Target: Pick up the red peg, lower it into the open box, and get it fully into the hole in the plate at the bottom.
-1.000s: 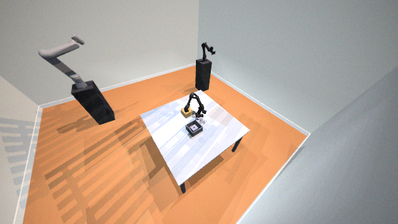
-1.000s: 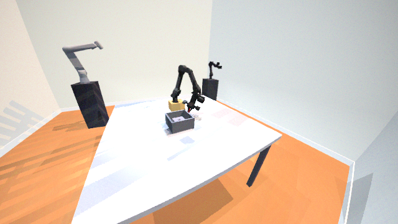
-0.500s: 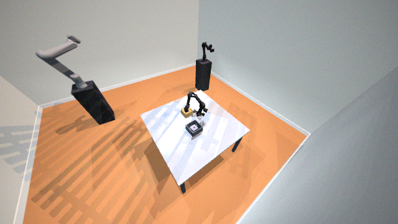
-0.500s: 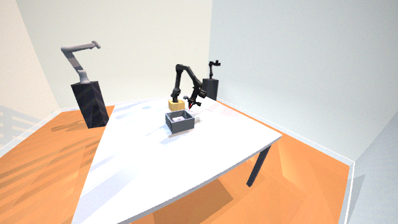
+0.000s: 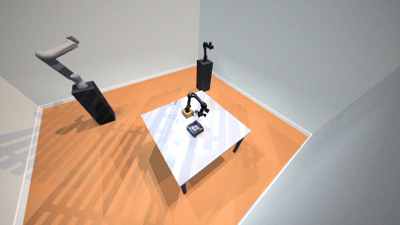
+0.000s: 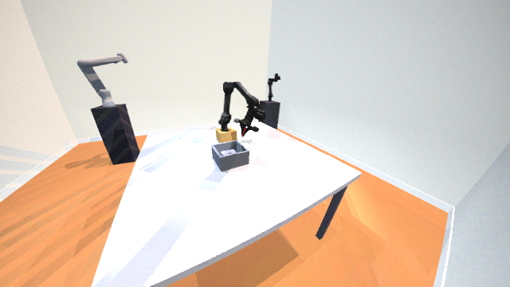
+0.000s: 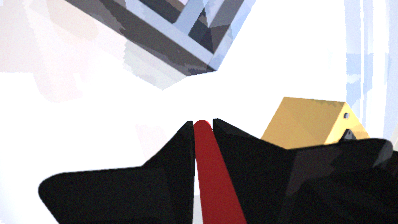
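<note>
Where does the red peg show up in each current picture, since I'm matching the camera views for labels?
Top: red peg, a tiny speck at the jaws, just above and right of picture centre.
Exterior: a thin sliver between the jaws, just above picture centre, up and right of the open box.
Wrist: bottom centre, running up to the fingertips.
Shared landmark: the yellow block.

grey open box (image 5: 195, 132) on white table (image 5: 219, 134)

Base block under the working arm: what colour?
Yellow-tan; the block shows best in the wrist view.
</note>
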`<move>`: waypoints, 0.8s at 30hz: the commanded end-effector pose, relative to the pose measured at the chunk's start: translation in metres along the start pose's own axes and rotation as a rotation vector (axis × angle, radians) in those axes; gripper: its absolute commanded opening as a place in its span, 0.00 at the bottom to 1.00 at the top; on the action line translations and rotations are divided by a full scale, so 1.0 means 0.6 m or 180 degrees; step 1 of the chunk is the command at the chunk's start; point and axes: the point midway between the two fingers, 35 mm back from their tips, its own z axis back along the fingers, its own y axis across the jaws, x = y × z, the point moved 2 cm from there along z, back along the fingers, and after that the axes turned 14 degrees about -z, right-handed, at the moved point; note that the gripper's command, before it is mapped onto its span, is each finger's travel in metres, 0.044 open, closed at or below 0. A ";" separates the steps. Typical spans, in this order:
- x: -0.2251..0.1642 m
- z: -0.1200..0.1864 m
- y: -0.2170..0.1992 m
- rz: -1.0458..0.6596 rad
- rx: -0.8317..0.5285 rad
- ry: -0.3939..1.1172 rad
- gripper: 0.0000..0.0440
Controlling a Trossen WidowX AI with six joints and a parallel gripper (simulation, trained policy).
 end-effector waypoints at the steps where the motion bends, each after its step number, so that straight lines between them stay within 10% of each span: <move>1: 0.029 0.011 0.010 -0.0138 0.0057 -0.0038 0.00; 24: 0.214 -0.033 0.046 -0.0624 0.0182 0.0006 0.00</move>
